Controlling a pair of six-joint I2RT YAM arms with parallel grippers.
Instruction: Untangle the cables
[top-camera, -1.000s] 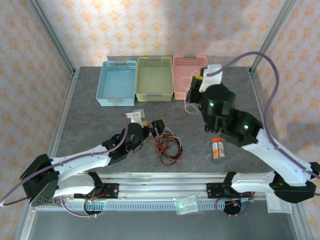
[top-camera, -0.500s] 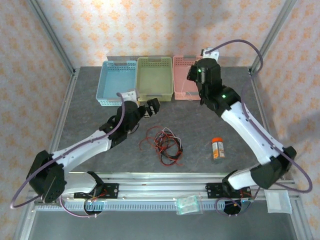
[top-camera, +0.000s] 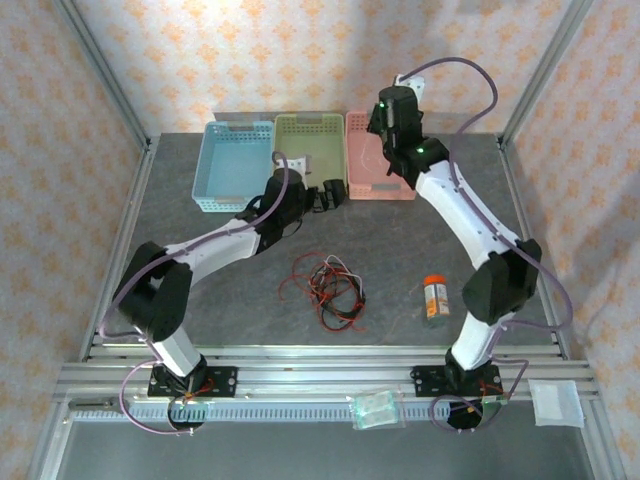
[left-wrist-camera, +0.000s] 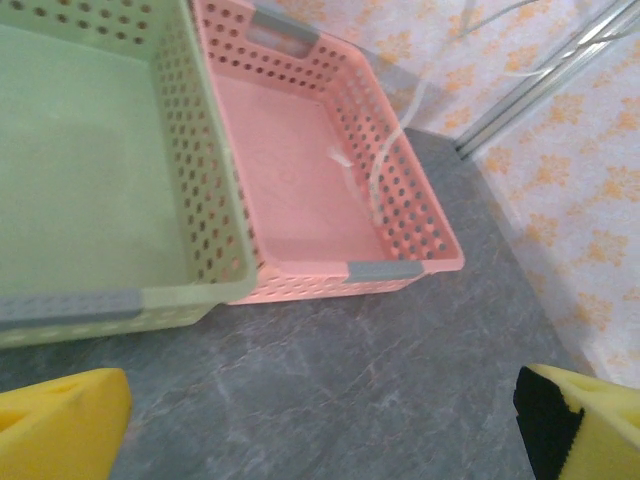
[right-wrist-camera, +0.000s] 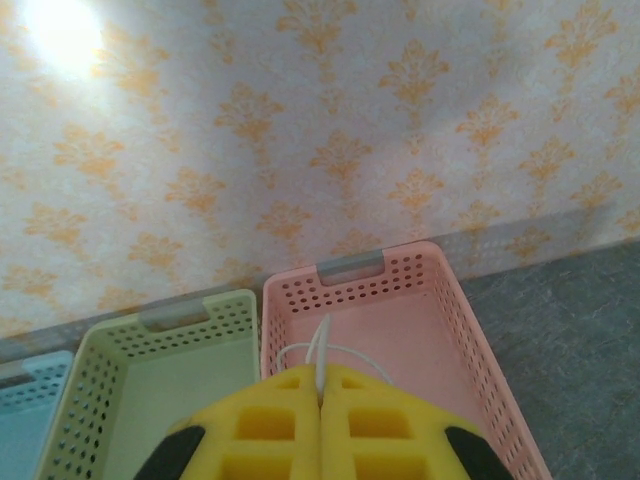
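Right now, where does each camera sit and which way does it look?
Top external: above and behind the arms, looking down at the table and the tangled cables; the left arm and right arm show whole.
Left wrist: on the left arm, looking down into the green basket and pink basket; the open left gripper frames it with yellow fingertips.
Right wrist: raised over the baskets, facing the back wall; the right gripper is shut on a pale cable.
Shared: both wrist views hold the pink basket and that cable.

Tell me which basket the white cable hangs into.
The pink basket, rightmost of three, beside the green basket; the shut right gripper holds the white cable over it.
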